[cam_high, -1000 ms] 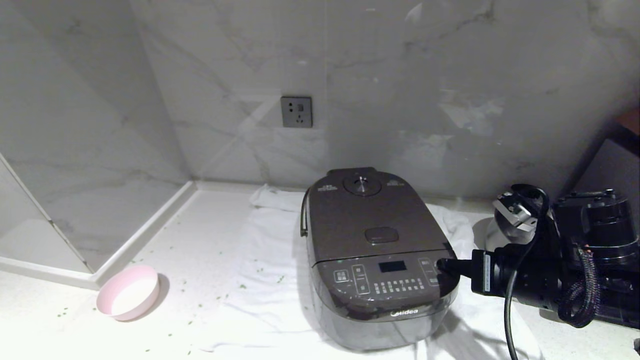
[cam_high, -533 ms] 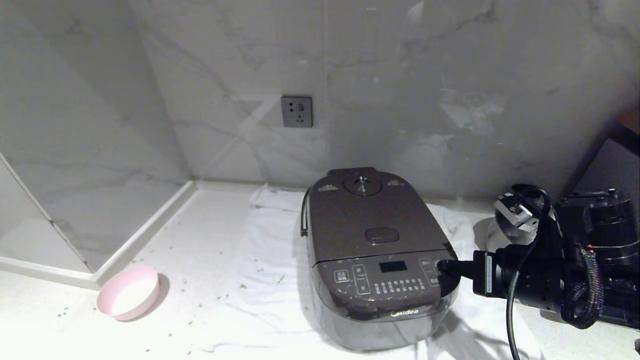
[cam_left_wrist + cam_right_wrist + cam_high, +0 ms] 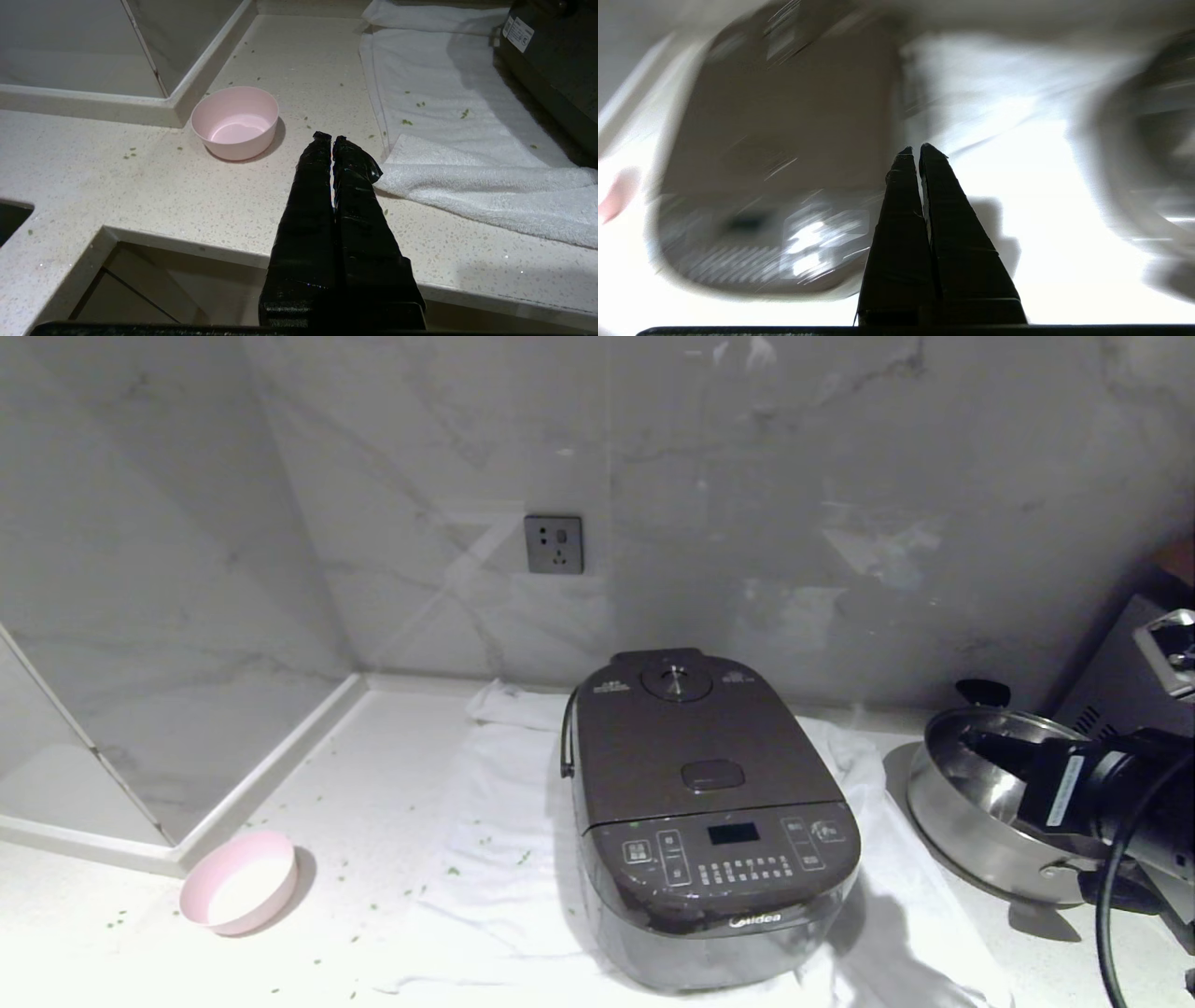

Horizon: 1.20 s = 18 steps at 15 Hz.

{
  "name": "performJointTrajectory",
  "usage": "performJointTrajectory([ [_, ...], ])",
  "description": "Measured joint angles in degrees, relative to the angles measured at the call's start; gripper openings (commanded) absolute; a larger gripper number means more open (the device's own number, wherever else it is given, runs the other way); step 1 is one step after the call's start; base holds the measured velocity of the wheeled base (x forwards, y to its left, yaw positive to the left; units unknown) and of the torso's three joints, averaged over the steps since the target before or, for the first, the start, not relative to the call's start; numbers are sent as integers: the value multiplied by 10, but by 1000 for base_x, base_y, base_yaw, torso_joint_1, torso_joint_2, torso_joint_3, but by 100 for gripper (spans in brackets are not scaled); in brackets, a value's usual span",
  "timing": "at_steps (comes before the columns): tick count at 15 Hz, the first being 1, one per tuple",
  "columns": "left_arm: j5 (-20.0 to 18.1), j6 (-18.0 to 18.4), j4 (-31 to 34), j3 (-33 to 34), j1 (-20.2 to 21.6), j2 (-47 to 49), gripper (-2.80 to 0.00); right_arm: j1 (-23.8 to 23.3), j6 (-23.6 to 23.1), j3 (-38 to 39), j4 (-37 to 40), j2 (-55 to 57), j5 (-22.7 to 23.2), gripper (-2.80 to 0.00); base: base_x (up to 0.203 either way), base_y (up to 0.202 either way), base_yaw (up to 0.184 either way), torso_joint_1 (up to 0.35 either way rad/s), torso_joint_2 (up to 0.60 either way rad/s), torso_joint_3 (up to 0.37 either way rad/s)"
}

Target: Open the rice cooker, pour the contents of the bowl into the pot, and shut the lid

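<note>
Rice cooker [image 3: 709, 821] sits on a white towel [image 3: 485, 859] toward the back wall of the bench [image 3: 373, 756], lid [image 3: 700, 747] down flat. Bowl [image 3: 241, 881] rests on bare bench near the left inner corner, well apart from the cooker; green bits [image 3: 406, 122] lie scattered on bench and towel. Right gripper [image 3: 915, 150], fingers pressed together, holds nothing, above the steel pan [image 3: 980, 840] right of the cooker. Left gripper [image 3: 331, 138], fingers pressed together and empty, hangs over the front edge near the bowl.
</note>
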Motion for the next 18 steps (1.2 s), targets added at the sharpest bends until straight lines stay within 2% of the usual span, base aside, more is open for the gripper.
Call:
performJointTrajectory([
  [2,0,1,0,0,0,0,-280,-46,-7,4,0,-40,-27,-280,0,0,0,0,0,0],
  [5,0,3,1,0,0,0,-280,-115,-34,20,2,-121,-35,-280,0,0,0,0,0,0],
  [7,2,-3,0,1,0,0,-280,-162,-71,38,5,-185,-40,-280,0,0,0,0,0,0],
  [10,3,-4,0,1,0,0,-280,-210,-144,59,38,-293,-53,-280,0,0,0,0,0,0],
  [13,4,-8,-1,1,-1,0,-280,-229,-181,65,94,-401,-49,-280,0,0,0,0,0,0],
  [18,6,-22,-1,1,-1,0,-280,-188,-192,101,161,-551,-17,-280,0,0,0,0,0,0],
])
